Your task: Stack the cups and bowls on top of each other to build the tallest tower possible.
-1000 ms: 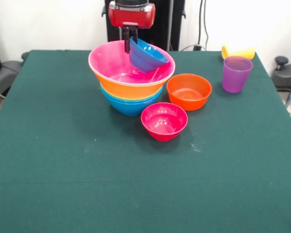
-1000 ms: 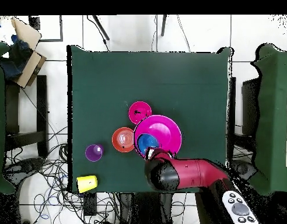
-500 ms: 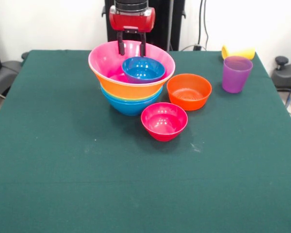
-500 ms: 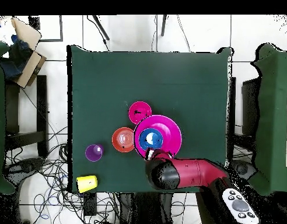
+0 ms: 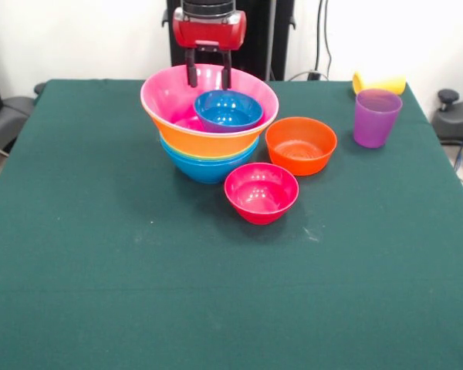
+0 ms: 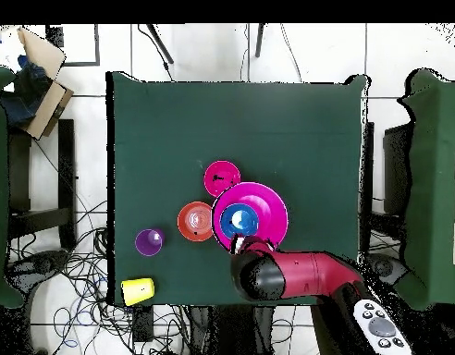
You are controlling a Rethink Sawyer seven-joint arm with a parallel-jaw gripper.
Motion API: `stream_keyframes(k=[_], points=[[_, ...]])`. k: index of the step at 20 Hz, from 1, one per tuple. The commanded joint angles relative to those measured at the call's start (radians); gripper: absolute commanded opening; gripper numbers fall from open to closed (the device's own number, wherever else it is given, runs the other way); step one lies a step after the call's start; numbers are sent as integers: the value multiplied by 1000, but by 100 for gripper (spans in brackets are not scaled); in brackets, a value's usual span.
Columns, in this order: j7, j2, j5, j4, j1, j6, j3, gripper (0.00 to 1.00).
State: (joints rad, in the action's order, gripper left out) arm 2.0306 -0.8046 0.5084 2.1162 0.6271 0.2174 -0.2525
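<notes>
The tower (image 5: pixel 208 142) stands at the far middle of the table: a light blue bowl at the base, an orange bowl and a wide pink bowl (image 5: pixel 166 96) above. A small dark blue bowl (image 5: pixel 228 110) sits upright inside the pink one; it also shows in the overhead view (image 6: pixel 239 220). My gripper (image 5: pixel 209 75) is open and empty, just above the pink bowl's far rim, behind the dark blue bowl. An orange-red bowl (image 5: pixel 300 145) and a crimson bowl (image 5: pixel 261 193) stand beside the tower. The purple cup (image 5: pixel 375 117) stands upright at the right; the yellow cup (image 5: pixel 380 82) lies behind it.
The red arm (image 6: pixel 301 275) reaches in from the table's robot side. Cables and a cardboard box (image 6: pixel 32 69) lie on the floor beside the table. A white panel with grey buttons is part of the robot's arm.
A second ago my gripper held the dark blue bowl tilted over the pink bowl. It has let go; the bowl now sits level inside and the fingers stand open above the rim.
</notes>
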Motion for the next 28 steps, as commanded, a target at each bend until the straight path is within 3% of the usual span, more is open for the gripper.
stream_keyframes(k=[1,5,11,17,24,28], points=[[-7,-65,-26,-28,-24,81,-97,100],[-29,-133,-87,-21,-19,159,-140,100],[-99,-169,-140,-53,17,259,-198,100],[-121,-125,-118,-131,18,303,-228,100],[-93,-33,-81,-236,-24,316,-226,100],[-64,-33,-84,-250,-58,325,-210,100]])
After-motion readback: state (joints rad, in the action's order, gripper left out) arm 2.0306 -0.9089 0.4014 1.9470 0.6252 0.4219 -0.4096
